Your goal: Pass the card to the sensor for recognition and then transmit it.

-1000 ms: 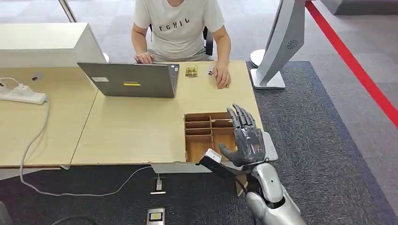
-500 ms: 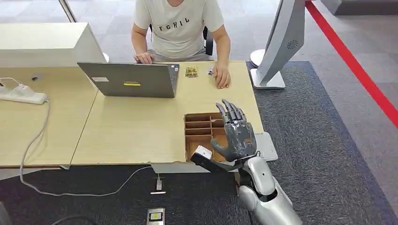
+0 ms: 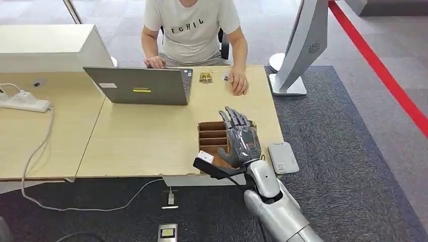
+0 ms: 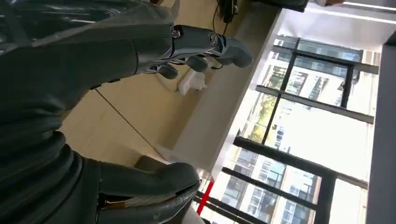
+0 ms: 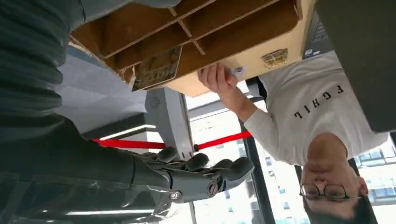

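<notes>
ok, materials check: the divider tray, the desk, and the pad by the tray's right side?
Divider tray: looks like brown cardboard or thin fibreboard, matte, with raw slotted partitions. Desk: pale wood-grain top, probably laminate, low sheen. Pad: likely moulded plastic, smooth light grey with rounded corners.

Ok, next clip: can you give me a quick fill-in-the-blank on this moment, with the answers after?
1. The card is pinched in the ___ robot hand.
2. That robot hand hovers above the divided wooden ___, not above the sensor lying beside it on the table.
3. Across the table, a person sits at an open ___.

Missing words: right; box; laptop.
</notes>
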Robot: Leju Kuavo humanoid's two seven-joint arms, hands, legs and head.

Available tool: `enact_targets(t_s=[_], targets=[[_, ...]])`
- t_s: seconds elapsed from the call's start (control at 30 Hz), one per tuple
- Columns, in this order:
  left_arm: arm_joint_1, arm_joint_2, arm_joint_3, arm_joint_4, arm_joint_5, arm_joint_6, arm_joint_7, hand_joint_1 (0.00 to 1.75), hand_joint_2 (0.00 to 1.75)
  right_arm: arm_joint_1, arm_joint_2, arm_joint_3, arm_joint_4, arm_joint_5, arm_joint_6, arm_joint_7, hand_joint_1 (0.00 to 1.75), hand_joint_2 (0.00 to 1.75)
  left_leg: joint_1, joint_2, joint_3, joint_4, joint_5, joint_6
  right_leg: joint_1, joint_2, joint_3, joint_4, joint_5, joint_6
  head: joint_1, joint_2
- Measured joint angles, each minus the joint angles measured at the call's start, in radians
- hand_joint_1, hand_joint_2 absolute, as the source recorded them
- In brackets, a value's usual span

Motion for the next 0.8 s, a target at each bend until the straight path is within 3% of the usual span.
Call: enact_targets(t_s=[0.2, 0.43, 0.8], targets=[[0.003, 0.0, 0.0, 0.0, -0.001, 0.0, 0.0, 0.03, 1.75, -0.052, 0.006, 0.0, 0.081, -0.007, -0.03, 0.018, 0.16, 1.75, 0.0, 0.0, 0.0, 0.0, 0.0, 0.0, 0.0, 0.0, 0.0, 0.0, 0.0, 0.0, 0.0, 0.0], [0.004, 0.0, 0.0, 0.001, -0.004, 0.0, 0.0, 0.03, 1.75, -0.075, 0.007, -0.003, 0.134, -0.011, -0.041, 0.033, 0.16, 1.75, 0.0, 0.0, 0.0, 0.0, 0.0, 0.0, 0.0, 0.0, 0.0, 0.0, 0.0, 0.0, 0.0, 0.0], [0.005, -0.001, 0.0, 0.001, -0.009, -0.005, 0.0, 0.03, 1.75, -0.088, -0.004, -0.022, 0.199, -0.014, -0.049, 0.048, 0.4, 1.75, 0.0, 0.0, 0.0, 0.0, 0.0, 0.0, 0.0, 0.0, 0.0, 0.0, 0.0, 0.0, 0.0, 0.0]])
